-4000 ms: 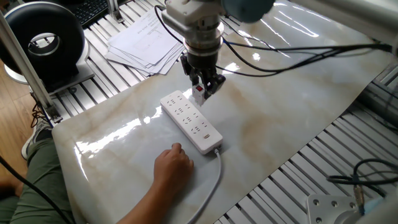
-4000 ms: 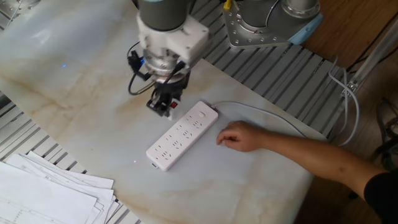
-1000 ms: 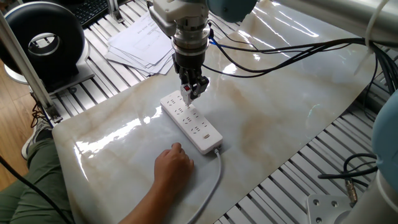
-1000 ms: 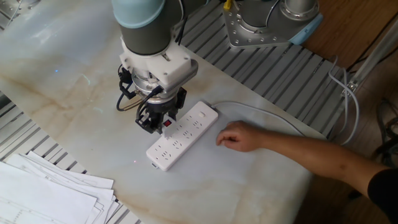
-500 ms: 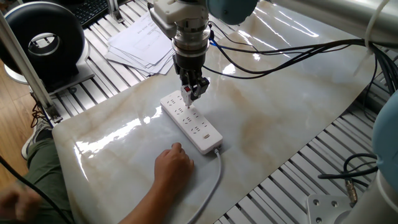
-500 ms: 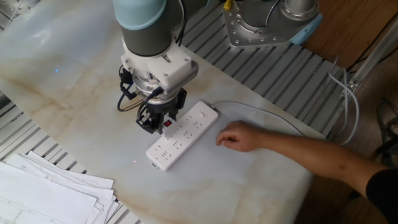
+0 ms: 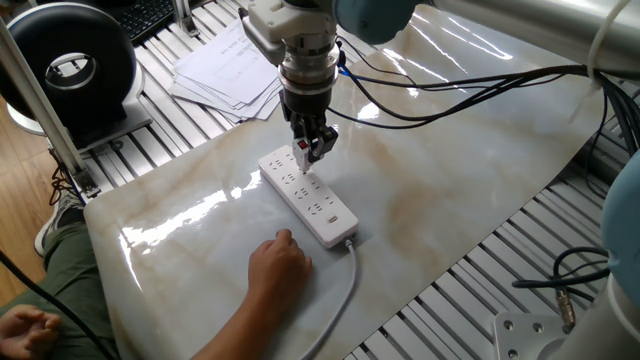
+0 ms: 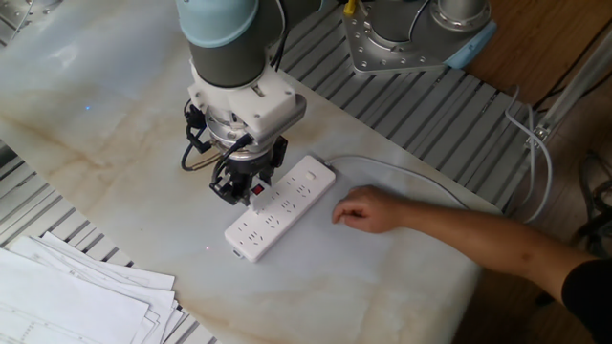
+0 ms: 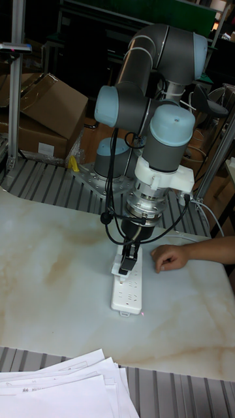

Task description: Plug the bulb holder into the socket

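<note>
The socket [image 7: 318, 204] is a long white power strip lying on the marble tabletop, with its white cable [image 7: 345, 285] trailing off one end. My gripper [image 7: 310, 152] stands upright over the strip's far half, shut on the bulb holder [image 7: 303, 148], a small white piece with a red patch. The bulb holder [image 8: 256, 189] sits low against the top of the socket [image 8: 287, 205]; whether its prongs are in the holes is hidden. In the tall fixed view the gripper [image 9: 128, 262] points straight down onto the socket [image 9: 129, 292].
A person's hand [image 7: 278, 262] rests on the table near the strip's cable end, with the forearm [image 8: 478, 239] reaching in from the side. A stack of papers [image 7: 232, 66] lies beyond the marble edge. A black round device [image 7: 75, 70] stands far left.
Since four seconds ago the gripper has moved a little way along the strip and lowered. Over the last second it barely moves. A second hand appears at the lower left corner.
</note>
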You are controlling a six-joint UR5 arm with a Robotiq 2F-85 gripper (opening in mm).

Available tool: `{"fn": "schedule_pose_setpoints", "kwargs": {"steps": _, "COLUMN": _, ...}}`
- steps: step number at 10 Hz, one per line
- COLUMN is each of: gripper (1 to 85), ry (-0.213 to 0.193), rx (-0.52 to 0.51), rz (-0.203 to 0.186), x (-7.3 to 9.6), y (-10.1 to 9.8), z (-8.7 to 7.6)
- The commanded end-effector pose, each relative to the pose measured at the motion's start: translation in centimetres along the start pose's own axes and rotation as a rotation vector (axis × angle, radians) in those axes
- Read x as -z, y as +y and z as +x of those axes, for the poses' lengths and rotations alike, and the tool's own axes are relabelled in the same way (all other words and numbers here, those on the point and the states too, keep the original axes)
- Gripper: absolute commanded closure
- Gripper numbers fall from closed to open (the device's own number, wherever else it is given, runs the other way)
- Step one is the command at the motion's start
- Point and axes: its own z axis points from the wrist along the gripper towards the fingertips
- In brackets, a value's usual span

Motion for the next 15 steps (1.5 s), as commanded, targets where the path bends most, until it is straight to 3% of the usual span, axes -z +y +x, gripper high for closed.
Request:
{"fn": "schedule_pose_setpoints", "kwargs": {"steps": 1, "gripper": 84.3, "ry": -0.015, "rx": -0.008, "rz": 0.000, "x": 0.0, "y": 0.0, "z": -0.2}}
{"fn": "schedule_pose_setpoints", "kwargs": {"steps": 15, "gripper": 84.3, "ry": -0.057, "rx": -0.045, "rz": 0.022, "x": -1.7, "y": -0.4, "z": -0.6}}
